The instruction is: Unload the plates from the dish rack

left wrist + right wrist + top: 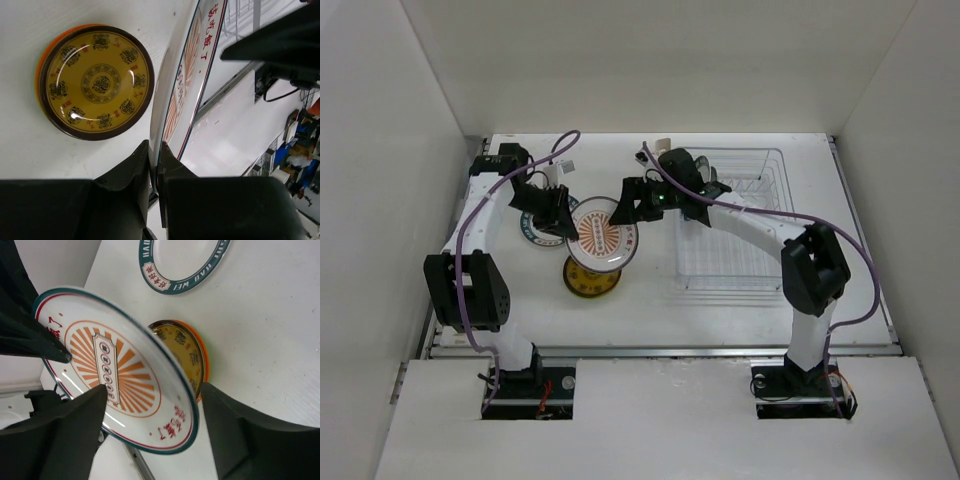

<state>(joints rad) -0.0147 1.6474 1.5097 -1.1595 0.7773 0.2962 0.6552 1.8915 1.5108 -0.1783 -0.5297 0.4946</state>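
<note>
My left gripper (563,220) is shut on the rim of the white plate with the orange centre (603,236) and holds it tilted above the table; in the left wrist view the jaws (155,148) pinch its edge (186,85). My right gripper (626,204) is open at the plate's right side; in the right wrist view its fingers (150,432) stand wide on either side of the plate (115,370) without touching it. The brown-yellow plate (592,279) lies on the table. The teal-rimmed white plate (532,230) lies flat. The dish rack (740,225) stands to the right.
White walls close the table in on the left, back and right. A small cream cable connector on my right arm shows at the rack's far left corner. Plates show standing in the rack. Purple cables trail from both arms.
</note>
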